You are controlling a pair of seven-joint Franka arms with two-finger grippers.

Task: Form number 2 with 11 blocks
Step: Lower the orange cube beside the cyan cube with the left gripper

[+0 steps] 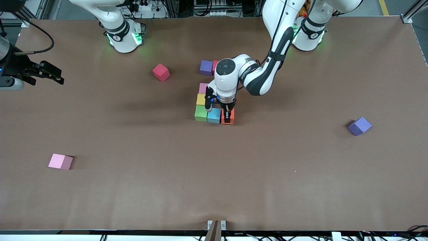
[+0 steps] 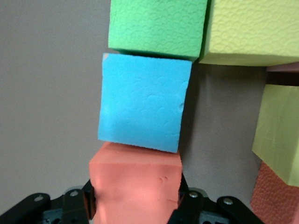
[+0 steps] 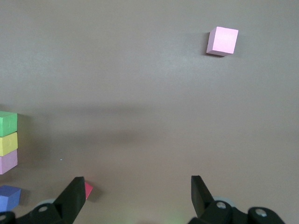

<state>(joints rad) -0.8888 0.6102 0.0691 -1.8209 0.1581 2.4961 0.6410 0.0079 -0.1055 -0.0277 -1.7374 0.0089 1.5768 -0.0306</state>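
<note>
My left gripper (image 1: pixel 227 117) is shut on an orange block (image 1: pixel 230 116) (image 2: pixel 135 179), its fingers (image 2: pixel 89 203) on two opposite sides. The orange block touches a light blue block (image 1: pixel 214 115) (image 2: pixel 142 109), which sits beside a green one (image 1: pixel 201 113) (image 2: pixel 156 25). From the green block, a yellow block (image 1: pixel 201 99) (image 2: pixel 254 30) and a pink one (image 1: pixel 203 88) run toward the robots. A purple block (image 1: pixel 206 67) and a red one (image 1: pixel 215 67) sit together farther from the front camera. My right gripper (image 1: pixel 53 73) (image 3: pixel 138 191) waits open and holds nothing, over the right arm's end of the table.
Loose blocks lie apart on the brown table: a red one (image 1: pixel 161 72) (image 3: pixel 88 190) toward the right arm's base, a pink one (image 1: pixel 60 161) (image 3: pixel 223 40) near the front camera at the right arm's end, and a purple one (image 1: pixel 359 126) toward the left arm's end.
</note>
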